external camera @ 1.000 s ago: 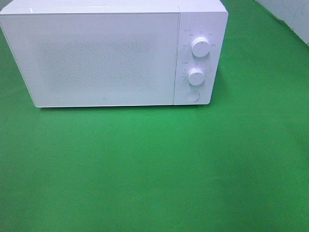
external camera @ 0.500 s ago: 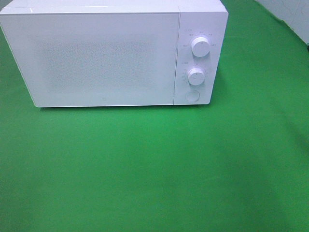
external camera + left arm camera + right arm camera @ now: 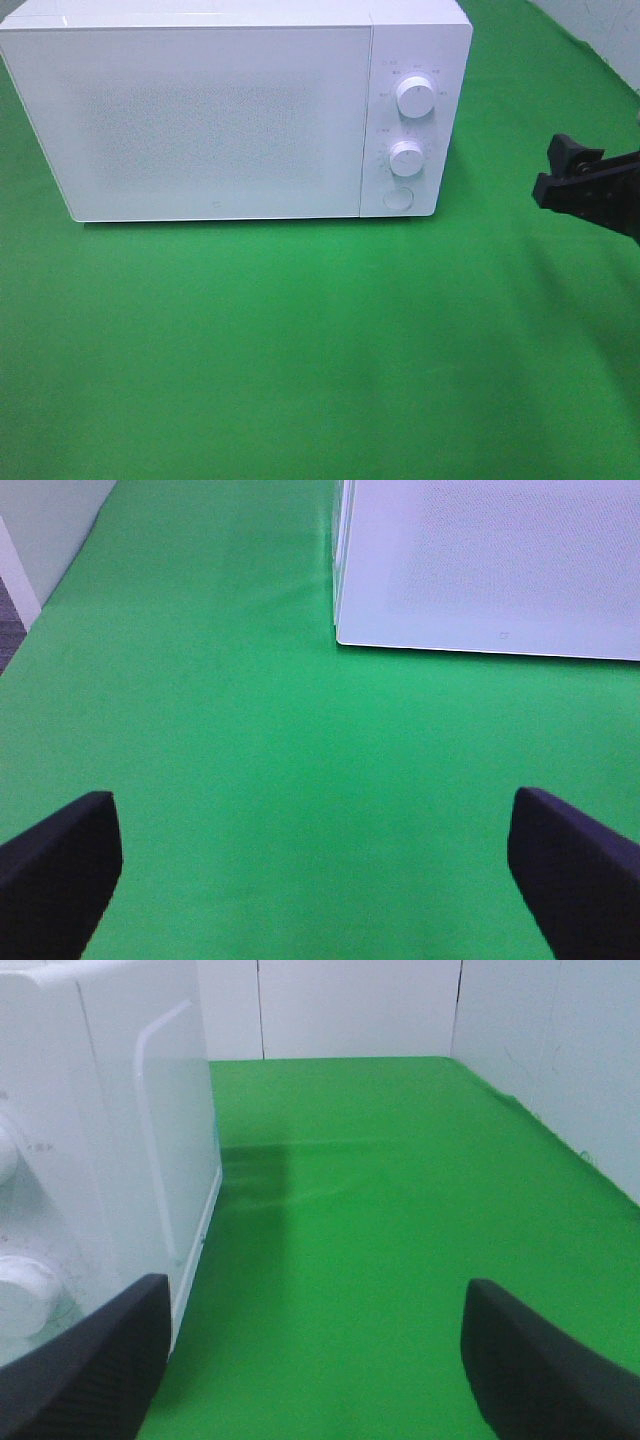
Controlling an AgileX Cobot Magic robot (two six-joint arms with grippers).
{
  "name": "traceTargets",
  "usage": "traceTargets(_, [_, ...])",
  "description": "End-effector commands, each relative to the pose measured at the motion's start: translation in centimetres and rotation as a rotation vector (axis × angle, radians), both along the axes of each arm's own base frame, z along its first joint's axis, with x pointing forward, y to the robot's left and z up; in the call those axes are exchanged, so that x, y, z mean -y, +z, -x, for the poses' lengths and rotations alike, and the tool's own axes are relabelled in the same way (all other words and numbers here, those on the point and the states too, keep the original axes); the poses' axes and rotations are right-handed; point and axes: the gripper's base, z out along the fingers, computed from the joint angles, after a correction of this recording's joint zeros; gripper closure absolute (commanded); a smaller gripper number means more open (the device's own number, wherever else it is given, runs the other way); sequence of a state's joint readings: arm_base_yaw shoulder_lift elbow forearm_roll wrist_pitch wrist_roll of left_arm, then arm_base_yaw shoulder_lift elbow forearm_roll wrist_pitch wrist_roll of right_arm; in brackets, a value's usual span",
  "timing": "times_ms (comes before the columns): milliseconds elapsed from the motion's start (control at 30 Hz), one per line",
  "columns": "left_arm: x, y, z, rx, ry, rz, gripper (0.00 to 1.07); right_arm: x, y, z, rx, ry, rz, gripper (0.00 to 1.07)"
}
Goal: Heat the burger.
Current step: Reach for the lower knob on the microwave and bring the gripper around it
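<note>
No burger shows in any view. A white microwave (image 3: pixel 215 110) stands at the back left of the green cloth with its door shut. It has two knobs (image 3: pixel 415 97) and a round button (image 3: pixel 398 198) on its right panel. My right gripper (image 3: pixel 552 172) comes in from the right edge, level with the panel, open and empty. In the right wrist view (image 3: pixel 315 1360) its fingers (image 3: pixel 545 1360) are spread beside the microwave's side (image 3: pixel 100 1130). My left gripper (image 3: pixel 315 880) is open and empty over the cloth, in front of the microwave's front left corner (image 3: pixel 490 560); it is out of the high view.
The green cloth (image 3: pixel 320 350) covers the table. White walls (image 3: pixel 330 1005) close off the back and the right side (image 3: pixel 600 30). In the left wrist view a wall and the cloth's edge (image 3: pixel 30 570) lie to the left.
My right gripper has come into the high view from the right edge; it was out of sight before. The microwave has not moved.
</note>
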State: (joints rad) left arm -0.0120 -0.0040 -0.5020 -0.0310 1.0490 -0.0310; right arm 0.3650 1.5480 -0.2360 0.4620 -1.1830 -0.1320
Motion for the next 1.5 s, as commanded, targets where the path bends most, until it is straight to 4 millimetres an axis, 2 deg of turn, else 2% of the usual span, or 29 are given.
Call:
traceTargets(33, [0.0, 0.0, 0.3, 0.029, 0.001, 0.002, 0.09, -2.0, -0.3, 0.5, 0.049, 0.011, 0.011, 0.32])
traceTargets(133, [0.0, 0.0, 0.3, 0.029, 0.001, 0.002, 0.09, -2.5, -0.4, 0.7, 0.054, 0.022, 0.013, 0.32])
traceTargets(333, [0.0, 0.0, 0.3, 0.029, 0.001, 0.002, 0.09, -5.5, -0.9, 1.2, 0.055, 0.041, 0.031, 0.32])
traceTargets(367, [0.0, 0.0, 0.3, 0.029, 0.001, 0.002, 0.09, -5.5, -0.9, 1.2, 0.055, 0.041, 0.031, 0.32])
traceTargets(400, [0.0, 0.0, 0.3, 0.029, 0.001, 0.002, 0.09, -6.4, -0.9, 1.0, 0.058, 0.045, 0.053, 0.32])
traceTargets(433, [0.0, 0.0, 0.3, 0.029, 0.001, 0.002, 0.09, -6.4, -0.9, 1.0, 0.058, 0.045, 0.053, 0.32])
traceTargets(467, [0.0, 0.0, 0.3, 0.029, 0.001, 0.002, 0.09, -7.4, -0.8, 0.9, 0.063, 0.054, 0.074, 0.32])
traceTargets(533, [0.0, 0.0, 0.3, 0.029, 0.001, 0.002, 0.09, -7.8, -0.8, 0.7, 0.065, 0.050, 0.077, 0.32])
traceTargets(600, [0.0, 0.0, 0.3, 0.029, 0.001, 0.002, 0.09, -9.8, -0.6, 0.1, 0.081, 0.067, 0.080, 0.32])
traceTargets(767, [0.0, 0.0, 0.3, 0.029, 0.001, 0.002, 0.09, -10.6, -0.5, -0.6, 0.090, 0.057, 0.082, 0.32])
traceTargets(833, [0.0, 0.0, 0.3, 0.029, 0.001, 0.002, 0.09, -11.6, -0.6, -1.5, 0.091, 0.061, 0.079, 0.32])
traceTargets(1200, [0.0, 0.0, 0.3, 0.029, 0.001, 0.002, 0.09, -12.6, 0.2, -2.9, 0.117, 0.049, 0.036, 0.32])
traceTargets(1400, [0.0, 0.0, 0.3, 0.029, 0.001, 0.002, 0.09, -12.4, -1.0, -5.0, 0.089, 0.058, 0.056, 0.32])
traceTargets(1500, [0.0, 0.0, 0.3, 0.029, 0.001, 0.002, 0.09, -12.6, -1.3, -5.4, 0.081, 0.057, 0.059, 0.32])
